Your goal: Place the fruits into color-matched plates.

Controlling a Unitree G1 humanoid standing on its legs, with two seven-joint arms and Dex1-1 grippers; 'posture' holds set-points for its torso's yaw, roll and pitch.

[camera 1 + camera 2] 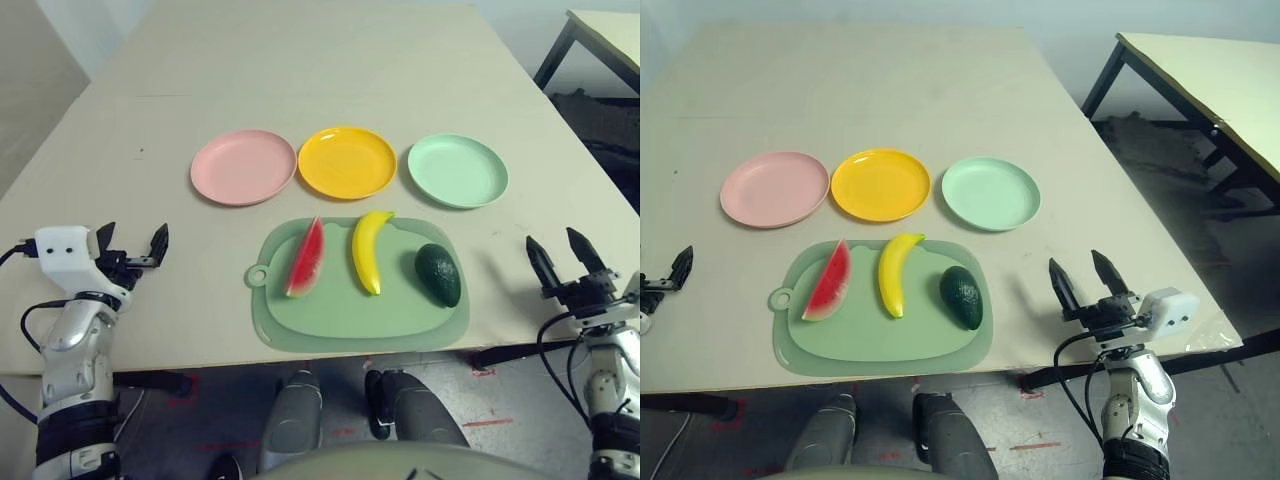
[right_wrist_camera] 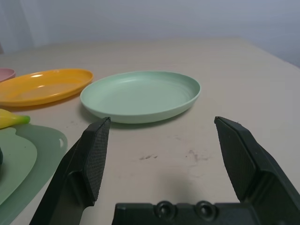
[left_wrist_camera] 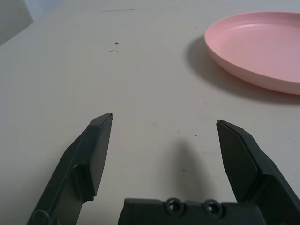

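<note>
Nothing moved yet, by the look of it: all 3 toy fruits lie on the pale green rounded-rectangle cutting mat point(image 1: 330, 320) at the near edge of the beige desk point(image 1: 300, 70); all 3 plates bare.

Left gripper point(image 1: 132, 248) hovers near the desk's near-left corner, jaws spread wide, holding nothing; right gripper point(image 1: 1084, 274) near the near-right edge, jaws likewise wide apart & empty; both well apart from the mat.

Step in hand, as I judge it: 1st pick. To do it well: take the fruit nearest each arm; right arm for the dark green plastic avocado point(image 1: 439, 273) at the mat's right end, which goes to the mint green round shallow plate point(image 1: 458, 170) just beyond it; left arm for the red watermelon wedge w/ green rind point(image 1: 306, 258) at the mat's left end, bound for the pink round plate point(image 1: 243, 166) toward the desk's left side. Yellow curved banana point(image 1: 368, 249) mid-mat, tip near the mat's far edge, just short of the orange-yellow round plate point(image 1: 347, 161); either arm could reach. Come down over the fruit, close across its narrow width, not its length; the avocado is rounded & prob. slippery, so centre it; lift clear of the mat before carrying; don't nudge the neighbouring fruit.

Count: fruits 3 (1 wedge, 1 banana, 1 avocado); plates 3, in a row parallel to the mat; mat 1; grippers 2.
</note>
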